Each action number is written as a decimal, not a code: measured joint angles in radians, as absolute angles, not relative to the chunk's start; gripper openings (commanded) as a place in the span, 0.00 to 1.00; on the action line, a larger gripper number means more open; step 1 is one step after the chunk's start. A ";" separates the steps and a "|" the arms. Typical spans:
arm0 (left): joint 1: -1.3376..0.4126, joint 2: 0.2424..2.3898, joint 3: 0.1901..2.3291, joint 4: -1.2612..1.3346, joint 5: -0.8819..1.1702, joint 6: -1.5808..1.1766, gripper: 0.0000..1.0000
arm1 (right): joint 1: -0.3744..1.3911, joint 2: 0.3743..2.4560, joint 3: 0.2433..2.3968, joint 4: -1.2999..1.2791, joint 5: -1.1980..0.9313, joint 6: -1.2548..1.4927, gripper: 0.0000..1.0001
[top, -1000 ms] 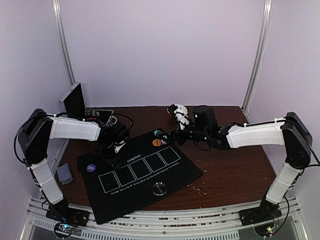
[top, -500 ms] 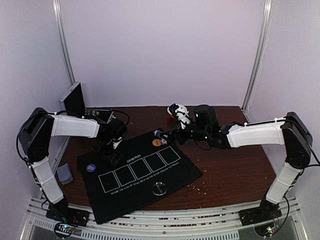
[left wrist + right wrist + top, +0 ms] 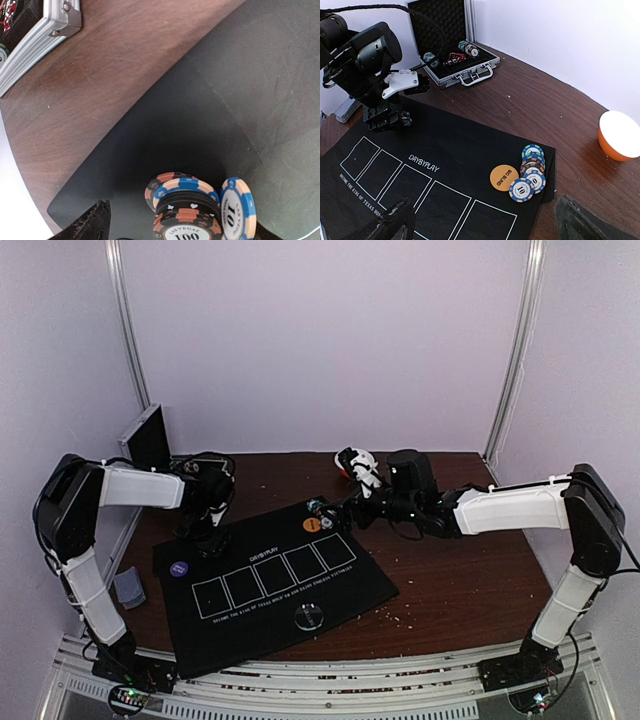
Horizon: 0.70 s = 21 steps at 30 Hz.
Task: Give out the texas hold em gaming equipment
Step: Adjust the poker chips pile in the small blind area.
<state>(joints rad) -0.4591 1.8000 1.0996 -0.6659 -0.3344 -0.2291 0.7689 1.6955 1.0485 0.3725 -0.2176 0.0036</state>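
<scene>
Left wrist view: chip stack [image 3: 186, 216] between spread fingers [image 3: 90, 226] of left gripper [image 3: 177, 227]

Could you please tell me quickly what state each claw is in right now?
Left claw: open around a chip stack, not clamped on it.
Right claw: open, empty.
</scene>
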 measured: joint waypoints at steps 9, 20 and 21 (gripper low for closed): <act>-0.401 1.788 1.090 -0.638 -0.247 -0.208 0.85 | 0.767 1.701 1.048 0.364 -0.224 0.004 1.00; -0.307 1.776 1.090 -0.582 -0.100 -0.185 0.89 | 0.767 1.701 1.056 0.336 -0.232 0.004 1.00; -0.301 1.775 1.090 -0.581 -0.087 -0.184 0.90 | 0.767 1.701 1.056 0.333 -0.233 0.004 1.00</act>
